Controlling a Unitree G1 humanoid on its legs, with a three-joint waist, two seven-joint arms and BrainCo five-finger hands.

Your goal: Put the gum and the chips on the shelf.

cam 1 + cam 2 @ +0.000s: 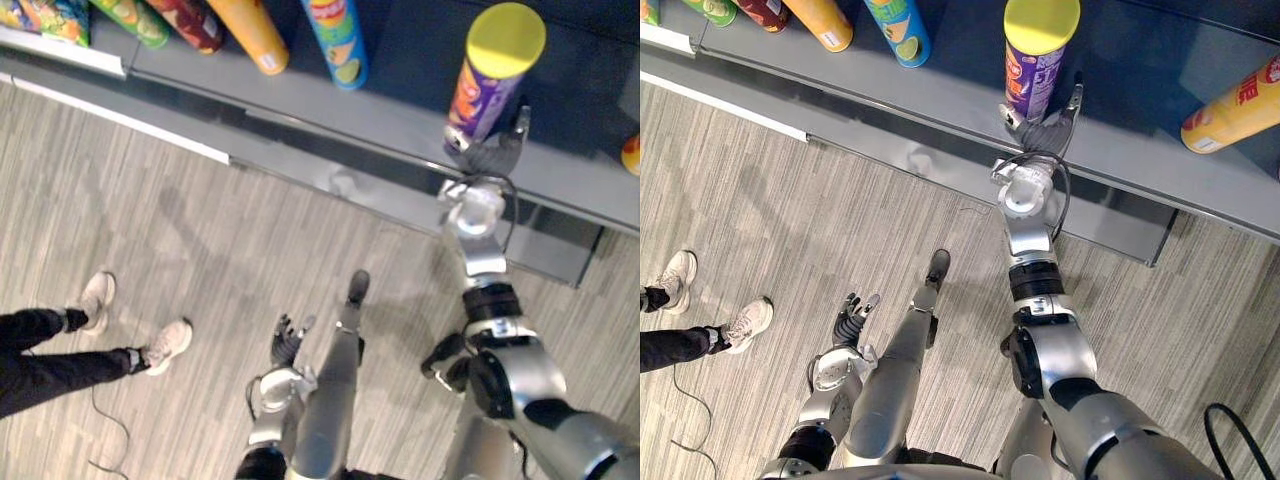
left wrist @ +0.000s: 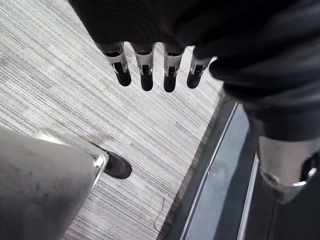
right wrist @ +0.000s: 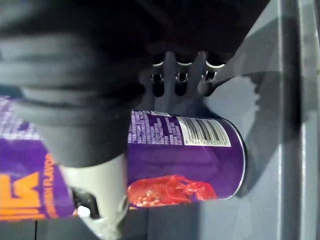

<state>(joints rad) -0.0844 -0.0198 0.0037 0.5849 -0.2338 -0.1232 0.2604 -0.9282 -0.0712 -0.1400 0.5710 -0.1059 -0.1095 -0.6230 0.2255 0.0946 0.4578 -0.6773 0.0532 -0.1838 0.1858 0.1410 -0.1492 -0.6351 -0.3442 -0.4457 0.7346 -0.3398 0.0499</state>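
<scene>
A purple chips can [image 1: 495,80] with a yellow lid stands upright on the grey shelf [image 1: 400,120]. My right hand [image 1: 1042,133] is at the can's base, on its right side, touching or nearly touching it. Its fingers [image 1: 1074,102] stretch out straight past the can, so the hand is open. The right wrist view has the can [image 3: 200,160] lying between thumb and fingers. My left hand [image 1: 287,340] hangs low over the floor, open, with relaxed fingers [image 2: 146,75] and nothing in it.
Further left on the shelf stand other chip cans: blue [image 1: 335,40], orange [image 1: 250,30], red [image 1: 190,20] and green [image 1: 135,20]. A yellow can [image 1: 1235,115] lies to the right. A person's legs and pale shoes [image 1: 165,345] are at the left.
</scene>
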